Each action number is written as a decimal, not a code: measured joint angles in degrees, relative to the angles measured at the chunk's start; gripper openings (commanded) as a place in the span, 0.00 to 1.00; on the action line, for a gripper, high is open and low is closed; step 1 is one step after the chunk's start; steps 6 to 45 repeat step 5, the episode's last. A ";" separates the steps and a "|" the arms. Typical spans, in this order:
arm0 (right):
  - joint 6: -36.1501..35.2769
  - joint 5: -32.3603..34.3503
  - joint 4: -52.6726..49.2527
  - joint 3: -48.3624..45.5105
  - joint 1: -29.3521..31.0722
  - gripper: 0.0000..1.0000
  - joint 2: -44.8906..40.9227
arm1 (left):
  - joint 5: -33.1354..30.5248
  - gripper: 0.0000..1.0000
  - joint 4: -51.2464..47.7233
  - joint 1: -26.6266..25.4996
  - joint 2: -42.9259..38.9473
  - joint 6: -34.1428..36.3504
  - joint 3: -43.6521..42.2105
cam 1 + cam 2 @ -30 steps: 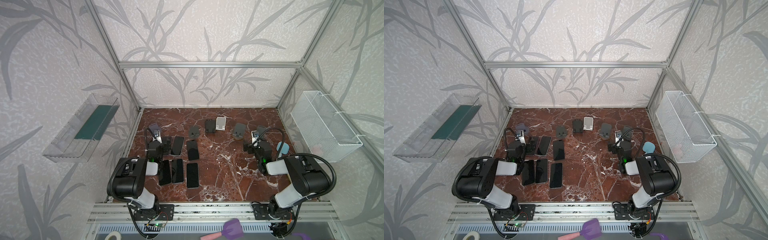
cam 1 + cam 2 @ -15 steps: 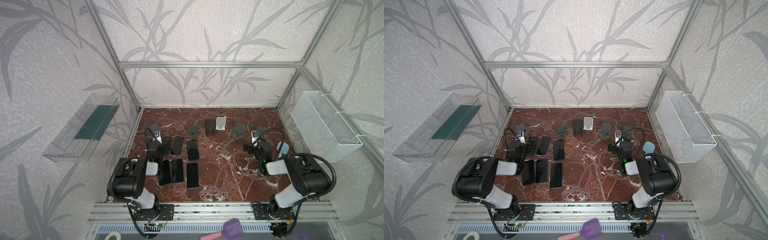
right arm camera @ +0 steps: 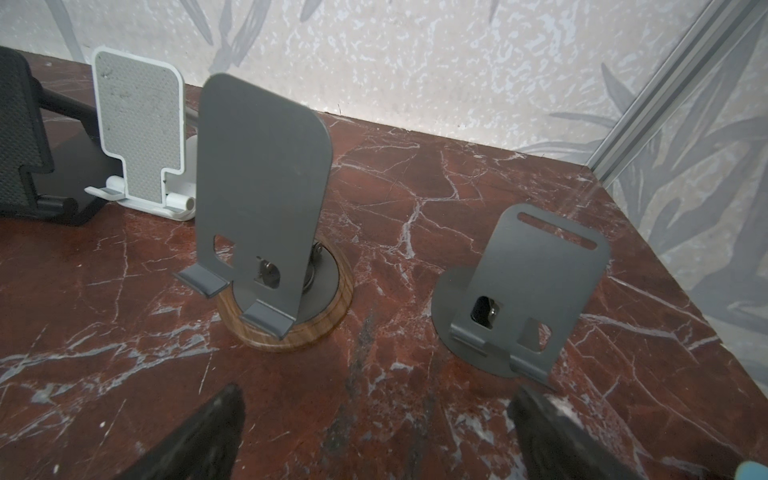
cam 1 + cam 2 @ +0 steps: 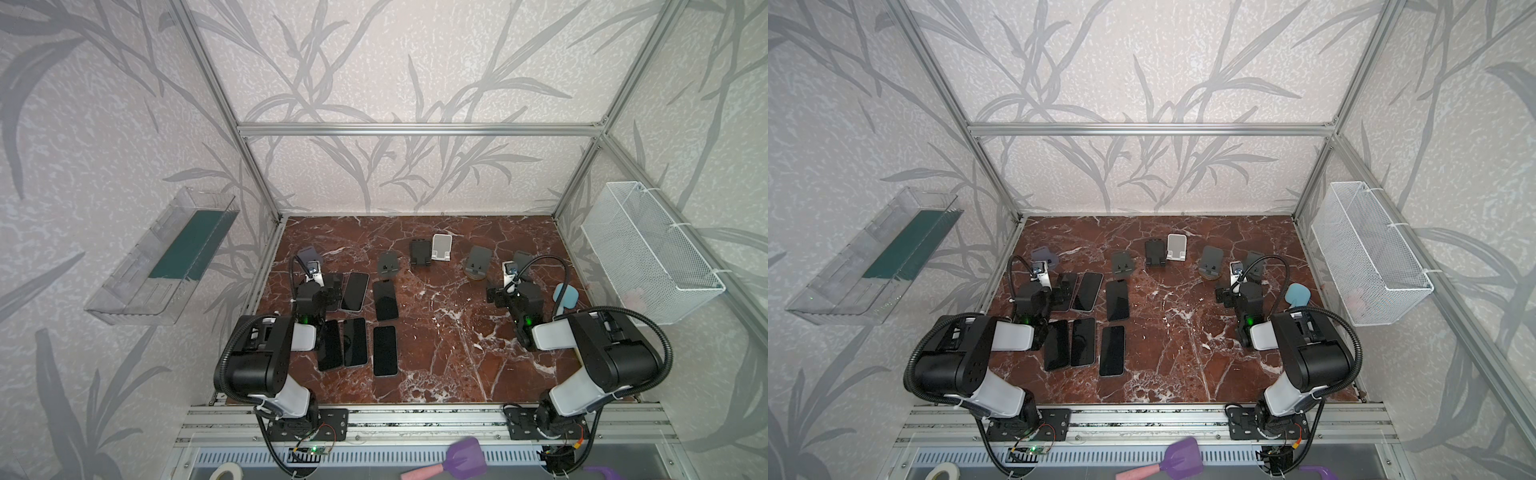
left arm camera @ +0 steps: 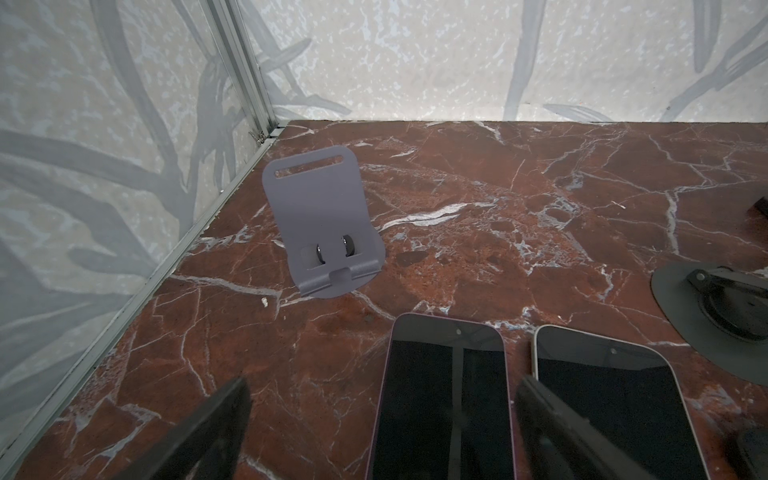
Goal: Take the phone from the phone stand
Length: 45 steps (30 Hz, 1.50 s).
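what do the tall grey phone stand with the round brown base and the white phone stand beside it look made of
The tall grey phone stand looks like matte sheet metal: a thin, even plate with folded lips. Its round brown base shows wood grain, real or printed I cannot tell. The white phone stand looks like moulded plastic, its face a dotted pad, perhaps rubber.

Red-brown marble table veined in white, walls papered pale with grey leaf fronds, lilac-grey phone stand, white phone stand padded in dotted grey, dark grey phone stand ringed by wood grain, black screens framed on purple-edged phone and white-edged phone.
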 measured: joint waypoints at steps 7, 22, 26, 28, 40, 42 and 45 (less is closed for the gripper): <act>0.02 -0.48 -0.04 0.00 -0.28 0.99 0.00 | 0.00 0.99 0.00 0.00 0.00 0.00 0.00; 0.02 -0.48 -0.04 0.00 -0.28 0.99 0.00 | 0.00 0.99 0.00 0.00 0.00 0.00 0.00; 0.02 -0.48 -0.04 0.00 -0.28 0.99 0.00 | 0.00 0.99 0.00 0.00 0.00 0.00 0.00; 0.02 -0.48 -0.04 0.00 -0.28 0.99 0.00 | 0.00 0.99 0.00 0.00 0.00 0.00 0.00; 0.02 -0.48 -0.04 0.00 -0.28 0.99 0.00 | 0.00 0.99 0.00 0.00 0.00 0.00 0.00; 0.02 -0.48 -0.04 0.00 -0.28 0.99 0.00 | 0.00 0.99 0.00 0.00 0.00 0.00 0.00; 0.02 -0.48 -0.04 0.00 -0.28 0.99 0.00 | 0.00 0.99 0.00 0.00 0.00 0.00 0.00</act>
